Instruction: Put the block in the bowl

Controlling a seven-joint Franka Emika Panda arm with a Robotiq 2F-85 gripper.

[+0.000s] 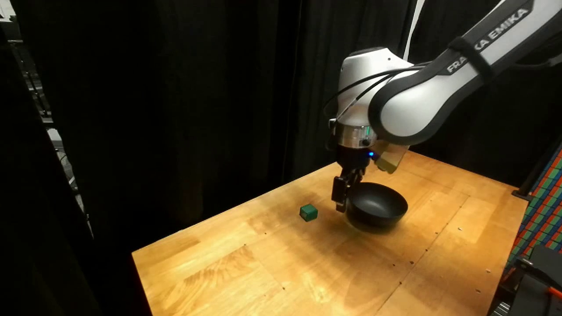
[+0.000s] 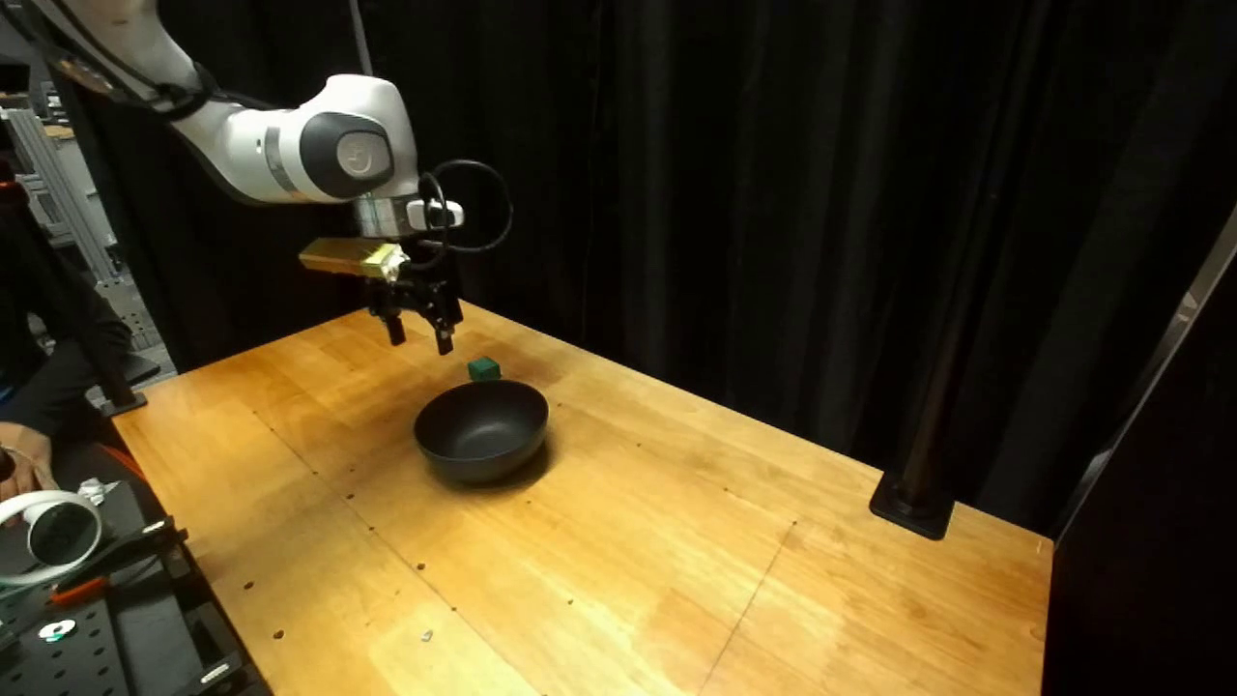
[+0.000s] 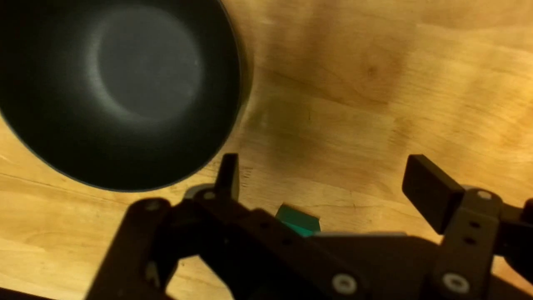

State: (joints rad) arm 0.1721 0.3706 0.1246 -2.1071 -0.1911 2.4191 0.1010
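Gripper (image 2: 420, 341) hangs spread; block (image 1: 308, 213) sits near bowl (image 2: 481, 435).

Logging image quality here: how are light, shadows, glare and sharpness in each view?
Both exterior views: black curtains lose most detail, the wooden table is warmly lit, and the bowl casts a shadow on it. Wrist view: a pale sheen curves inside the bowl, the gripper is mostly dark, and the table's grain looks slightly soft.
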